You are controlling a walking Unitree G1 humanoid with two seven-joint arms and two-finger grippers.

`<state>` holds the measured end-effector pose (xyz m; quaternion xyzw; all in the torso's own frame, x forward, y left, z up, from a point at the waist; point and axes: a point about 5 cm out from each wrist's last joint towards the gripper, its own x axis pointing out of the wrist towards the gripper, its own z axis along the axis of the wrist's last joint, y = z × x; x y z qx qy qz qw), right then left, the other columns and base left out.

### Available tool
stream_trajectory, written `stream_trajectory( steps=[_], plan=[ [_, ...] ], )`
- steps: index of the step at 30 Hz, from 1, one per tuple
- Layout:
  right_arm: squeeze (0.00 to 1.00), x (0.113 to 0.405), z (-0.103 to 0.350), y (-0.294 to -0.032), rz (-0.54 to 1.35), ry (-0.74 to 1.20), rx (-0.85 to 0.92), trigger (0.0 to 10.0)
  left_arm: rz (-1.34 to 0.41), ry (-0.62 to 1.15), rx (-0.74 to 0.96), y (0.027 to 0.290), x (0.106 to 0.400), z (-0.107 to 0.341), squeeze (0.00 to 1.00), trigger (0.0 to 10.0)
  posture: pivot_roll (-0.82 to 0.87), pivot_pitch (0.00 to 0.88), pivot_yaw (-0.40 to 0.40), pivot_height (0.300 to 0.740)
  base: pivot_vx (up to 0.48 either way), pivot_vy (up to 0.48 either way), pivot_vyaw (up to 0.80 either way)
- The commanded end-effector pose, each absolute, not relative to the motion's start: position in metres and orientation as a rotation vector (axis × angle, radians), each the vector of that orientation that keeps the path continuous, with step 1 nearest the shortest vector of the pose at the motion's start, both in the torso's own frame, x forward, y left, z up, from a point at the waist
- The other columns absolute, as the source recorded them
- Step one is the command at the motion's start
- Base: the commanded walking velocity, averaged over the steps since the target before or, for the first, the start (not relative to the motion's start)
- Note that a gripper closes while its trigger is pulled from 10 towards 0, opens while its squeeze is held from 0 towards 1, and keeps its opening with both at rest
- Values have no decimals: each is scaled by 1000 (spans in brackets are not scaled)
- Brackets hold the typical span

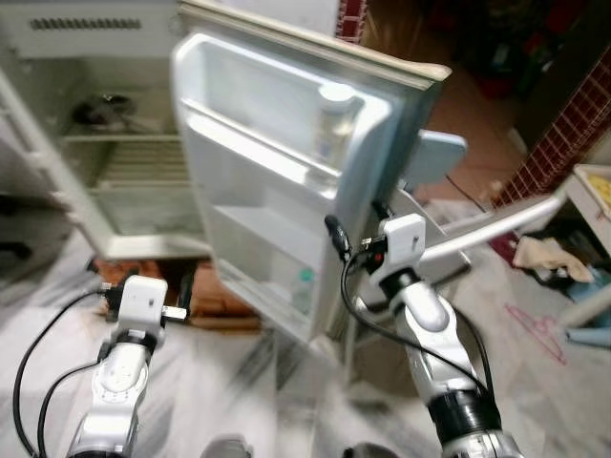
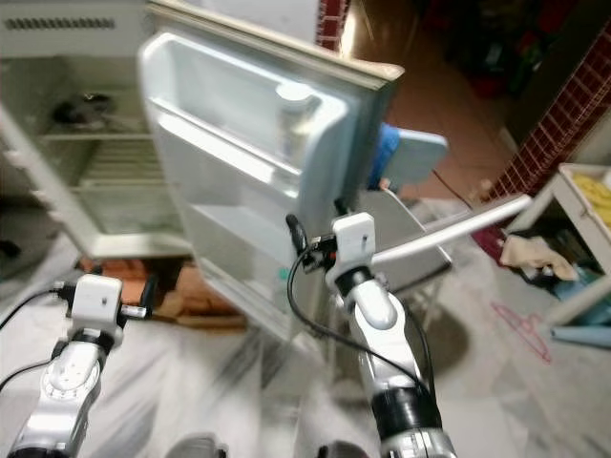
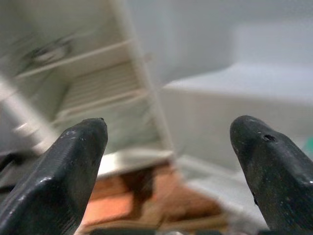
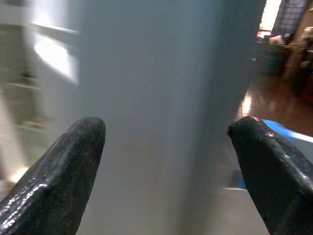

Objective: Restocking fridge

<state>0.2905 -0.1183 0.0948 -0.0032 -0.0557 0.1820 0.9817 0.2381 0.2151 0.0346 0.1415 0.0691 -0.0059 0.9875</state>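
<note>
Right tool (image 4: 166, 147): fingers spread wide apart, nothing between them. It faces the outer edge of the open fridge door (image 1: 286, 181) at close range; contact with the door cannot be judged. Right arm (image 1: 434, 324) is raised and stretched forward, its wrist camera block level with the door's lower half.

Left tool (image 3: 168, 156): fingers also wide apart and empty, aimed at the gap between the fridge cabinet (image 1: 105, 143) and the door's inner side. Left arm (image 1: 119, 372) is held lower, bent forward, with black cables looping off its wrist.

Fridge: the door stands swung out toward the robot, inner liner facing the left arm. A pale bottle (image 1: 334, 119) stands upright on the upper door shelf; a small green-capped item (image 1: 302, 286) sits in the lower door bin, too blurred to identify. Inside the cabinet, a dark object (image 1: 100, 110) lies on the upper shelf; a wire rack sits below it.

Surface and room: pale marbled floor (image 1: 248, 382), blurred. An orange-brown mat or block (image 1: 215, 301) lies at the fridge base. Behind the door, a light blue chair (image 1: 434, 157) and a pale bar (image 1: 496, 224) running off to the right. Further right: a crumpled cloth (image 1: 544, 256), a pink clothes hanger (image 1: 535, 324) on the floor, and a brick-patterned wall (image 1: 573, 129).
</note>
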Motion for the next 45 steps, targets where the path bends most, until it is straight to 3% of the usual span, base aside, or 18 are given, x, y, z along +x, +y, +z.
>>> stream_trajectory(
  steps=[1, 14, 21, 30, 34, 35, 36, 39, 42, 45],
  plan=[
    [0, 291, 94, -129, 328, -109, -11, 10000, -24, 138, 271, 209, 236, 33, 0, 10000, 109, 0, -30, 740, 0, 0, 0],
    [0, 285, 88, -140, 403, -59, 29, 10000, 1, 217, 227, 215, 185, 16, 0, 10000, 137, 0, -43, 740, 0, 0, 0],
    [0, 314, 112, -146, 401, -124, 18, 10000, 100, 290, 207, 226, 156, 4, 0, 10000, 173, 0, -60, 740, 0, 0, 409],
    [0, 341, 139, -133, 499, -160, 91, 10000, 207, 406, 149, 242, 117, -19, 0, 10000, 214, 7, -83, 740, 0, 0, 699],
    [0, 332, 152, -107, 801, -130, 266, 10000, 224, 414, 144, 245, 115, -22, 0, 10000, 233, 0, -96, 740, 0, 0, 497],
    [0, 332, 152, -107, 801, -130, 266, 10000, 224, 414, 144, 245, 115, -22, 0, 10000, 233, 0, -96, 740, 0, 0, 456],
    [0, 309, 167, -89, 1078, -133, 368, 10000, 228, 407, 142, 245, 118, -20, 0, 10000, 237, 0, -99, 740, 0, 0, 431],
    [0, 277, 174, -76, 1342, -94, 409, 10000, 244, 398, 138, 247, 120, -19, 0, 10000, 248, 0, -109, 740, 0, 0, 0],
    [0, 273, 168, -73, 1366, -74, 389, 10000, 254, 395, 135, 249, 121, -19, 0, 10000, 256, 0, -116, 740, 0, 0, 0],
    [0, 288, 143, -78, 1215, 2, 345, 10000, 290, 393, 123, 252, 121, -20, 0, 10000, 271, 0, -125, 740, 0, 0, 0]
  ],
)
